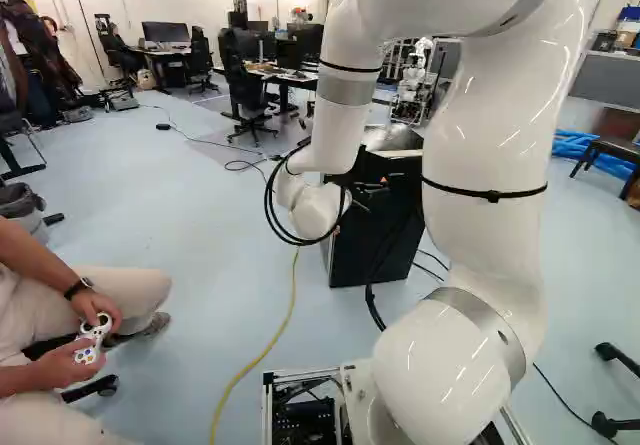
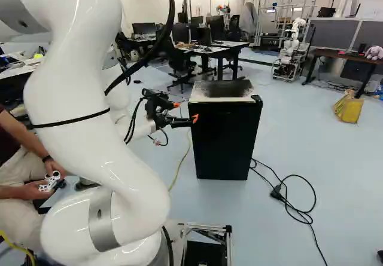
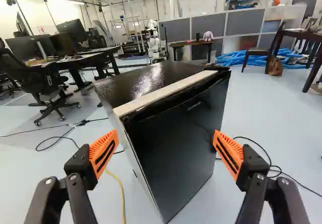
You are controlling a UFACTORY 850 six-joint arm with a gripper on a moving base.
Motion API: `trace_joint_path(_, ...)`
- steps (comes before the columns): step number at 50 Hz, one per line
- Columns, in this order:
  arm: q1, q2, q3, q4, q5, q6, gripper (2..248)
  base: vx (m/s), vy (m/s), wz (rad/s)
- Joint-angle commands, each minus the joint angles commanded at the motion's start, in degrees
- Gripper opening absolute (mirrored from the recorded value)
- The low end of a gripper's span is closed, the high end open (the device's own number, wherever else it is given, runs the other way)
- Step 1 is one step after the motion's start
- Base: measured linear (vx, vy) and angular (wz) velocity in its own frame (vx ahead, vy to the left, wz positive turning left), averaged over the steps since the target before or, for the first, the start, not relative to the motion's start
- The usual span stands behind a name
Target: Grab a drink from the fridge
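Observation:
In the right base view my gripper [image 2: 185,112] is level with the upper part of the small black fridge [image 2: 224,137], close to its left edge. The wrist view shows the gripper [image 3: 165,152] wide open with nothing held, the fridge's dark door [image 3: 176,143] ahead of and between the orange fingertips. The door is closed, so any drinks inside are hidden. In the left base view the arm partly covers the fridge [image 1: 375,240].
A seated person holding a controller [image 1: 92,340] is at the left of the left base view. Cables [image 2: 293,200] lie beside the fridge, and a yellow cord [image 1: 265,350] crosses the floor. Desks and another robot [image 2: 292,51] stand farther back.

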Motion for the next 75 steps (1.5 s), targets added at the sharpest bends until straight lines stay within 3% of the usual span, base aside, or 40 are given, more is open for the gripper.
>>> trace_joint_path(52,3.3,-12.7,-5.2,0.4,5.5,0.0,247,0.000,0.000,0.000)
trace_joint_path(75,4.3,-14.6,-7.9,0.4,6.1,0.0,247,0.000,0.000,0.000)
